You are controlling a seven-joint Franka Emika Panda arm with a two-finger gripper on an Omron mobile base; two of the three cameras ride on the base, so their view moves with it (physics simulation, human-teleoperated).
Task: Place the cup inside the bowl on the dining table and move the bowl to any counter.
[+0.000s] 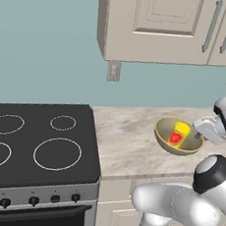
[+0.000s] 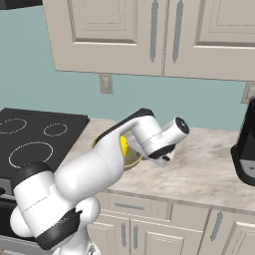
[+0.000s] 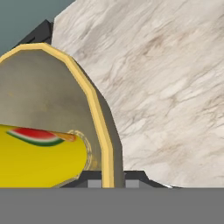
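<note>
The gripper [image 3: 107, 183] was nipped narrowly onto the rim of the bowl [image 1: 178, 136], one finger [image 3: 92, 183] inside the wall and the other outside it, as the hand view showed the yellowish rim running straight down between the two dark tips. The bowl sat over the counter [image 1: 131, 141], around the middle of its depth, to the right of the stove [image 1: 37, 146] and below the wall cabinets [image 1: 158, 26]; whether its base rested on the top or hung just above it could not be told. The cup [image 1: 178, 133] lay on its side inside the bowl, red patch showing. Judgement: the bowl looked rigid and thin-walled, likely light, with a smooth glazed-looking surface that could slip in a rim pinch; a hold at one point of the rim loads it off-centre, so it may tip toward the far side. The loose cup could roll and shift the balance. The rim, where the wall is thin enough for the fingers, seemed the only workable hold.
</note>
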